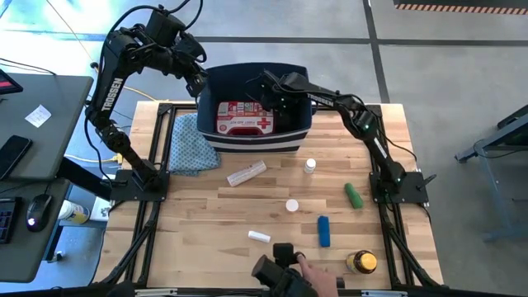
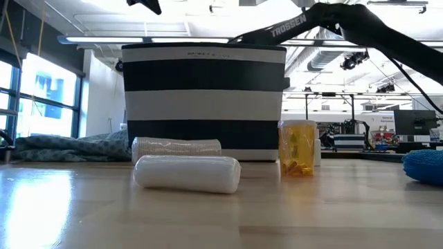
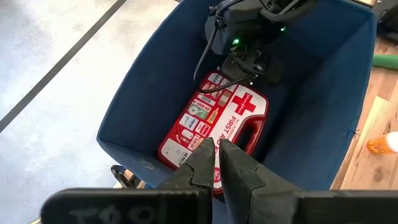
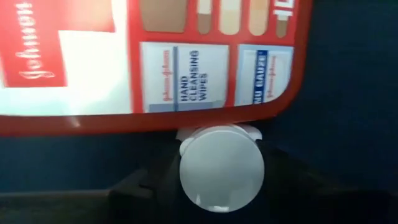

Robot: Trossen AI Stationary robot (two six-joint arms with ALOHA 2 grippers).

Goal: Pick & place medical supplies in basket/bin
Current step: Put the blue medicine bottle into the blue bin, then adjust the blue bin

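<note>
just ahead of the right hand point(image 3: 252, 59), whose fingers' state i could not tell, a small round white-capped bottle point(image 4: 221, 165) lay by the flat red first-aid kit point(image 1: 244, 118) inside the navy fabric bin point(image 1: 293, 140), apparently being dropped off, while the left hand point(image 3: 219, 163) hovered pinched together over the rim.

One camera looks straight down on the bench point(image 1: 247, 206). One sits low, looking across it. Both wrist cameras look closely into the bin point(image 3: 143, 93), seeing the red kit point(image 4: 186, 56).
</note>
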